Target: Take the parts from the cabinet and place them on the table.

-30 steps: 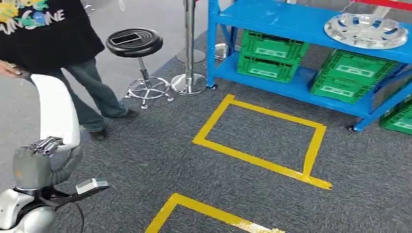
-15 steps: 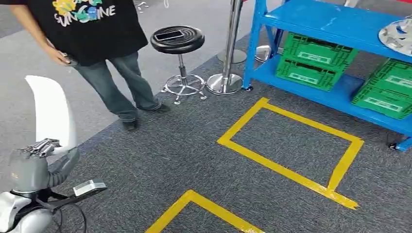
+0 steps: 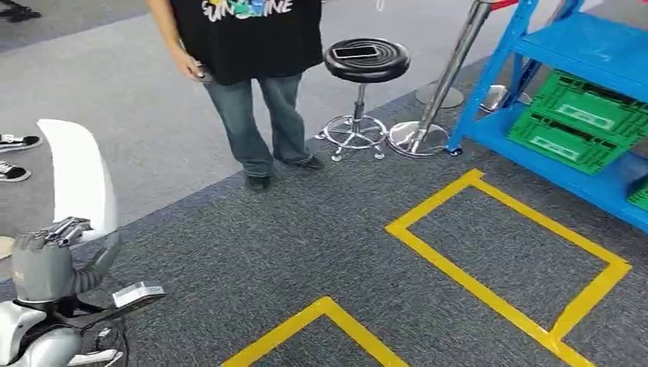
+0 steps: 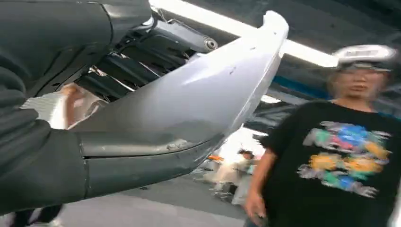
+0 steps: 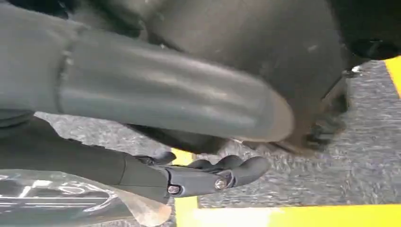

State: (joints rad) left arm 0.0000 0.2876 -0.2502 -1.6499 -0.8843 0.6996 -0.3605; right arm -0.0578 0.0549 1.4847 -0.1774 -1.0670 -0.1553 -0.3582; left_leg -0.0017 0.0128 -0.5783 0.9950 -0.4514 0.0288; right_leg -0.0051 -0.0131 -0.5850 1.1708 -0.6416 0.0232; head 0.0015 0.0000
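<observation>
My left hand [image 3: 46,264] grips the lower end of a long white curved panel [image 3: 80,180], which stands upright at the lower left of the head view. The left wrist view shows the same panel [image 4: 203,90] close up, lying across the grey thumb [image 4: 137,163] and the dark fingers [image 4: 118,61]. The blue cabinet [image 3: 592,46] stands at the far right with green crates [image 3: 581,118] on its lower shelf. My right hand [image 5: 208,175] hangs over the carpet, its fingers loosely bent and nothing in them.
A person in a black shirt and jeans [image 3: 256,84] stands ahead of me. Beside them are a black stool [image 3: 365,61] and a chrome post on a round base [image 3: 424,134]. Yellow tape squares [image 3: 489,287] mark the grey carpet. Shoes [image 3: 15,145] lie at the far left.
The camera has swung left: the cabinet, stool and tape squares slid right and the silver wheel cover left the picture. My left hand still holds the white panel.
</observation>
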